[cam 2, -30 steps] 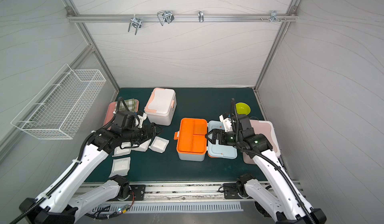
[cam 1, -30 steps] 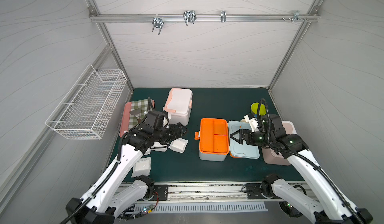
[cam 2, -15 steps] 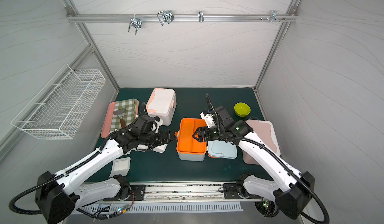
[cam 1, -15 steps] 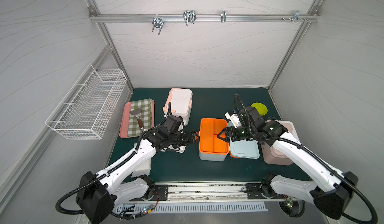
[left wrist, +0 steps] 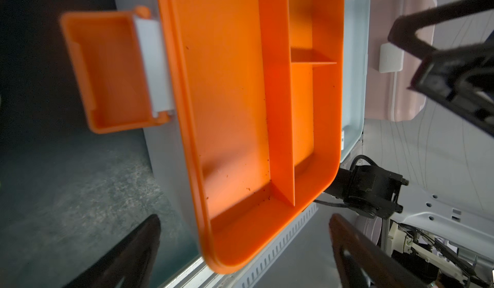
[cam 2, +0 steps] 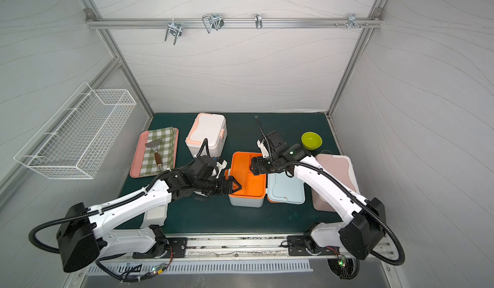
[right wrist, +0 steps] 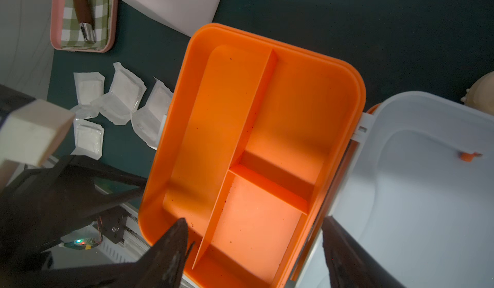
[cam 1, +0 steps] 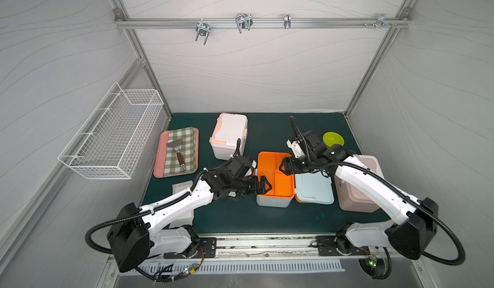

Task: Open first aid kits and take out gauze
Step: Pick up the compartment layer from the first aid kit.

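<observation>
The light blue first aid kit (cam 1: 272,201) stands open at the middle, its lid (cam 1: 314,190) laid flat to the right. An empty orange tray (cam 1: 270,166) fills its top. My left gripper (cam 1: 265,185) is open at the tray's near left corner (left wrist: 227,252). My right gripper (cam 1: 284,167) is open over the tray's right side. One of its fingers (right wrist: 173,246) hangs inside the tray and the other is over the lid. Several gauze pads (right wrist: 124,94) lie on the mat left of this kit. The white and peach kit (cam 1: 228,137) and the pale pink kit (cam 1: 358,190) are closed.
A pink tray (cam 1: 159,153) holds a checked cloth and a spatula at the back left. At the back right sits a green bowl (cam 1: 333,139). A wire basket (cam 1: 112,137) hangs on the left wall. My right arm crosses above the pink kit.
My left gripper has moved right from the gauze pile to the orange tray's near corner. My right gripper has moved left from above the lid to the tray's right side, and its jaws have narrowed a little.
</observation>
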`<state>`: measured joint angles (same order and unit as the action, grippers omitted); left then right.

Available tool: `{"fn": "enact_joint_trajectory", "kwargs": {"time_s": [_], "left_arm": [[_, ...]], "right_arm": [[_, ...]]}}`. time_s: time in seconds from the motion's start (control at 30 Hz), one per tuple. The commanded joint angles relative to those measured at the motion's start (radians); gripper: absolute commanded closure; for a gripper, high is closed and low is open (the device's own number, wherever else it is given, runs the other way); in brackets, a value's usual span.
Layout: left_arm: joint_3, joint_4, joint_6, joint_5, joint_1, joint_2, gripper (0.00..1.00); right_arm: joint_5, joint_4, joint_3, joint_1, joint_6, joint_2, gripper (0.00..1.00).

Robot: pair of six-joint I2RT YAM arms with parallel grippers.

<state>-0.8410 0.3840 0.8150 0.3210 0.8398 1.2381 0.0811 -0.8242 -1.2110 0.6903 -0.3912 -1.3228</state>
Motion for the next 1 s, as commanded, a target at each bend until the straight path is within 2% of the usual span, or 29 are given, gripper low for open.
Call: {"fn": "enact_joint_trajectory", "kwargs": {"time_s": [0.0, 0.17, 0.4, 0.6, 0.7, 0.83, 0.97], "left_arm": [[-0.027, -0.076, 0.038, -0.035, 0.042, 0.014, 0.02], [-0.027, -0.069, 0.043, -0.062, 0.082, 0.002, 0.02], [0.006, 0.01, -0.001, -0.119, 0.082, -0.163, 0.01], [0.038, 0.107, -0.027, -0.172, 0.082, -0.27, 0.01], [0.063, 0.111, -0.028, -0.196, 0.082, -0.306, 0.01], [0.085, 0.111, -0.002, -0.22, 0.082, -0.329, 0.01], [0.138, 0.075, 0.039, -0.262, 0.081, -0.379, 0.01]], "right_arm": [[-0.02, -0.038, -0.028, 0.007, 0.018, -0.013, 0.21], [-0.019, -0.043, -0.036, 0.007, 0.017, -0.021, 0.21], [-0.013, -0.052, -0.065, 0.014, 0.009, -0.052, 0.25], [-0.088, -0.087, -0.101, 0.048, -0.001, -0.098, 0.29], [-0.125, -0.093, -0.106, 0.054, -0.019, -0.105, 0.31], [-0.19, -0.096, -0.117, 0.068, -0.06, -0.117, 0.39], [-0.197, -0.095, -0.129, 0.083, -0.091, -0.143, 0.41]]}}
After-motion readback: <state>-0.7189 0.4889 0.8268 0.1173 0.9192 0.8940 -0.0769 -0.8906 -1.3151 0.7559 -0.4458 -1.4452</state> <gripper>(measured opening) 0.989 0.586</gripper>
